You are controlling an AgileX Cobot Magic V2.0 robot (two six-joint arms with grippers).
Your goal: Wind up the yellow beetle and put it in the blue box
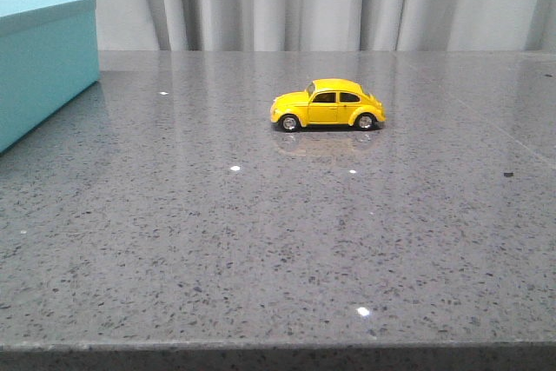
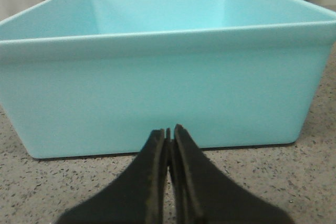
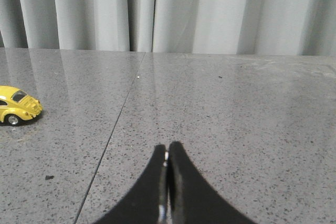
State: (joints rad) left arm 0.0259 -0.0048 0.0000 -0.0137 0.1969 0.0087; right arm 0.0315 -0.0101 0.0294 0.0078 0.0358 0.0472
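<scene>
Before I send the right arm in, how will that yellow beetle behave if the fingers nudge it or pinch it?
The yellow beetle stands on all four wheels on a glossy stone table, so a nudge along its length would probably roll it away. Its rounded, shiny body may slip in a pinch. It looks small and rigid, likely light.

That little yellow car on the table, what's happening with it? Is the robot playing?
Nothing is touching it yet. The yellow beetle sits on its wheels on the grey table, apart from the blue box at the left, which is open and looks empty. The left pincer is shut facing the box; the right pincer is shut too, with the car off to one side.
</scene>
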